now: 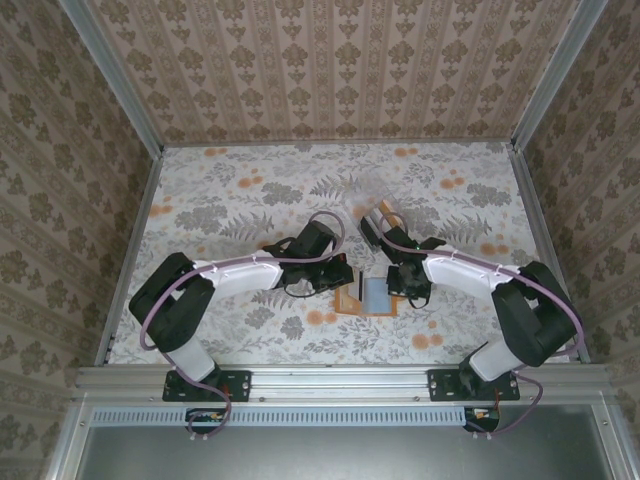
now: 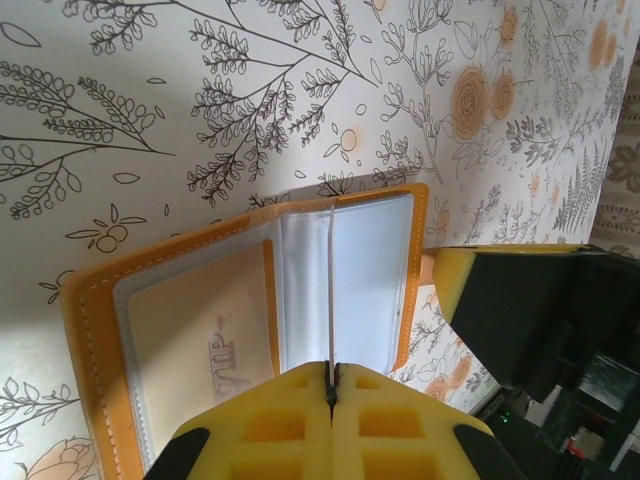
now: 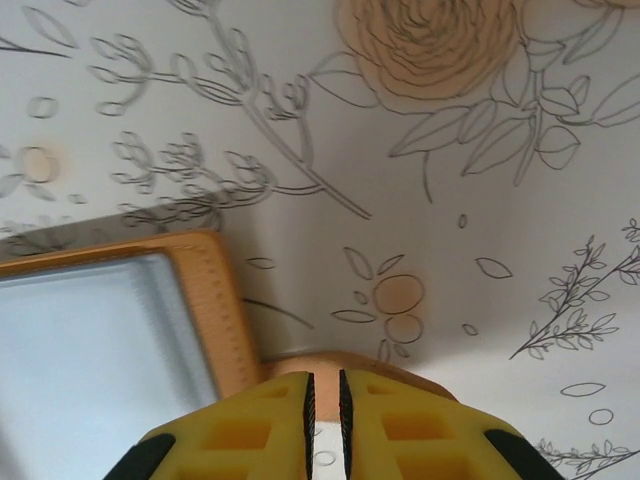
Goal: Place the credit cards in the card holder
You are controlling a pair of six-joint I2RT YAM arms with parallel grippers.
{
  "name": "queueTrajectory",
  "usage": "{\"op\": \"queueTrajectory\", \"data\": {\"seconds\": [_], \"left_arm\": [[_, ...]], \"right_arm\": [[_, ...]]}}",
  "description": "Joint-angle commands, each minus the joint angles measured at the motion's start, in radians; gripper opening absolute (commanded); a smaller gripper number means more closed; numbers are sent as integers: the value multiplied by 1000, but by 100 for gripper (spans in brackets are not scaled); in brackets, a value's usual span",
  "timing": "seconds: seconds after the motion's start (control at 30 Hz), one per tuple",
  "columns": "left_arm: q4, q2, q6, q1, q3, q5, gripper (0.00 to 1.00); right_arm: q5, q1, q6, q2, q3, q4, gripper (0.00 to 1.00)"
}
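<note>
- Midway across the floral table (image 2: 200, 100), toward its near edge, the card holder (image 2: 90, 350) lies open with its pockets up.
- Your left gripper (image 2: 332, 372) is pinched tight on a thin, light credit card (image 2: 330, 290), held edge-on over the holder's clear pocket.
- Your right gripper (image 3: 324, 378) sits just beside the holder's edge, pads almost together. They grip nothing.

Your table (image 1: 230, 200) has a floral cloth all over it, and the orange wallet (image 1: 370, 298) lies open flat near the front middle. A small dark-and-white pile (image 1: 380, 225) sits further back, can't tell what it is.
</note>
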Motion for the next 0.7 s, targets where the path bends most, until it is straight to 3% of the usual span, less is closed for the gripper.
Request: {"op": "queueTrajectory", "data": {"seconds": [0.0,0.3,0.67], "left_arm": [[13,17,42,-12,-4,-16,0],[42,-7,62,-32,-61,-89,0],[223,-2,42,-48,-163,-110,0]], "right_arm": [[19,-5,-18,35,-22,-8,19],[-17,-5,2,38,-91,53,23],[-58,-5,21,34,-143,104,23]]}}
